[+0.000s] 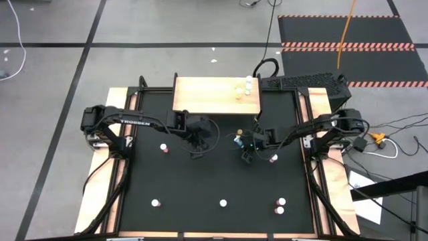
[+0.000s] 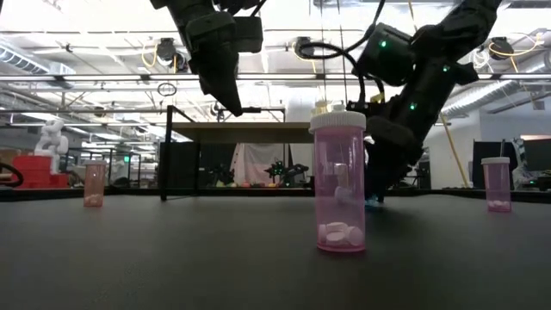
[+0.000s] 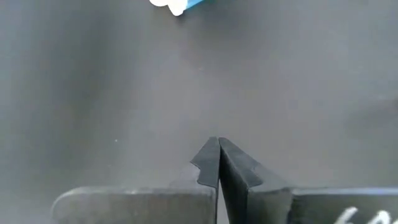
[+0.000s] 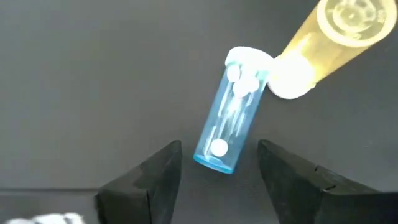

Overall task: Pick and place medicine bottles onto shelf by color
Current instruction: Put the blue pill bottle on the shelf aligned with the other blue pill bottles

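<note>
Blue bottle point(image 4: 227, 118): lying on mat, touching yellow bottle point(image 4: 329, 37)
Right gripper point(image 4: 217, 171): spread, straddling blue bottle's base
Left gripper point(image 3: 219, 163): pressed together, empty

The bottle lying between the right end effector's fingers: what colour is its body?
Blue bottle, clear-walled with a white cap; the right wrist view shows it best.

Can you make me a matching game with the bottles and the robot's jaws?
Things:
1. blue bottle
2. yellow bottle
3. left gripper
4. right gripper

States:
A. jaws shut, holding nothing
B. lying on the black mat between open jaws
C. jaws open
D. standing upside down with its cap against the blue bottle's cap

Pairs: 1-B, 2-D, 3-A, 4-C
</note>
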